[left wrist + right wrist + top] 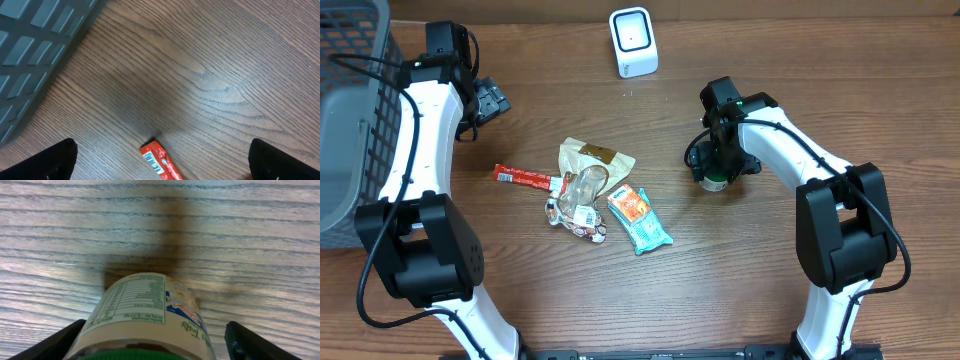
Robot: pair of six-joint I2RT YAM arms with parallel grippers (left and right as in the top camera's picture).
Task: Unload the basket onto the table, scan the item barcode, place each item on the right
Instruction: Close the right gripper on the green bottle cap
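Straddling a jar (pixel 145 305) with the right claw (pixel 150 342): open, one finger (pixel 50 345) at 9 o'clock of the jar and the other at 3 o'clock. Close beside the label on both sides, with a thin gap at the 3 o'clock side, not clamped. Standing upright on the tabletop (pixel 160 220), green cap up, nutrition panel turned toward the wrist camera. From overhead, placed at about 3 o'clock of the tabletop's middle, mostly hidden under the claw.

Lying at 9 o'clock of the jar, a loose heap of packets. Nearest, a teal-and-orange snack bar (pixel 640 220). Beyond it a tan pouch (pixel 596 157) and a crumpled clear wrapper (pixel 582 190). At the heap's 9 o'clock end, a red stick pack (pixel 525 178).

Sitting at 12 o'clock of the heap, near the far edge, a white scanner (pixel 633 42), well apart from the jar, at roughly 11 o'clock of it.

Hovering over bare wood at 10 o'clock of the heap, the left claw (pixel 490 100): spread wide, gripping nothing. In its wrist view, only the barcode end of the red stick pack between the fingers. At 9 o'clock of that claw, a grey basket (pixel 350 110) along the tabletop's left edge.
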